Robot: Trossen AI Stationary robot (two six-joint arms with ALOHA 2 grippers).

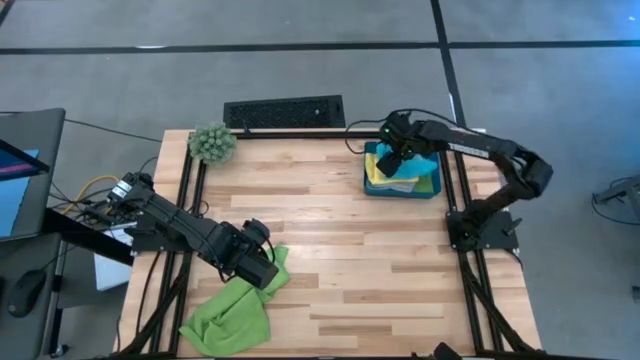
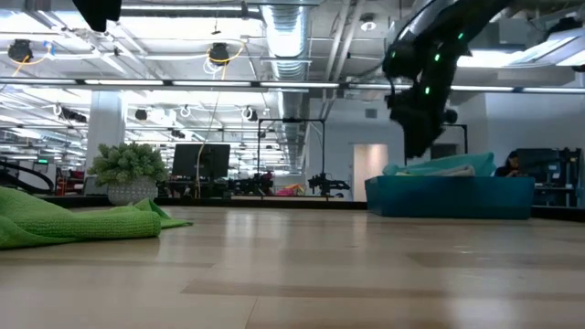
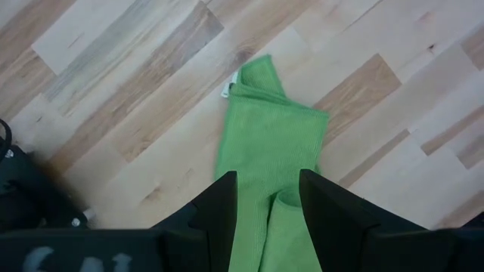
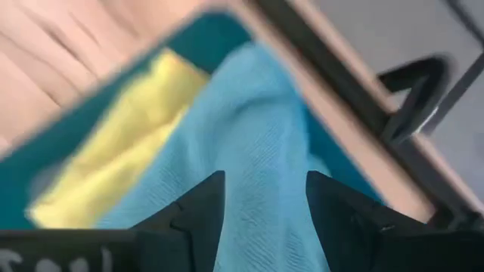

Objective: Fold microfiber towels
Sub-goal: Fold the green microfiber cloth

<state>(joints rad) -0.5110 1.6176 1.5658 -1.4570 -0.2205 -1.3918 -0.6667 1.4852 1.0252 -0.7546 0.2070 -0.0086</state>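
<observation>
A crumpled lime green microfiber towel [image 1: 232,312] lies on the pale wooden table [image 1: 340,240] at about seven o'clock. The left gripper [image 3: 268,198] hangs over it with its dark fingers spread, gripping nothing. At about one o'clock sits a dark teal bin [image 1: 403,187] with a soft light blue towel [image 4: 249,143] and a yellow towel [image 4: 128,143] inside. The right gripper [image 4: 265,198] hovers above the blue one, fingers spread too. It looks like picking time. Next, I think it must go down and pinch the blue cloth.
</observation>
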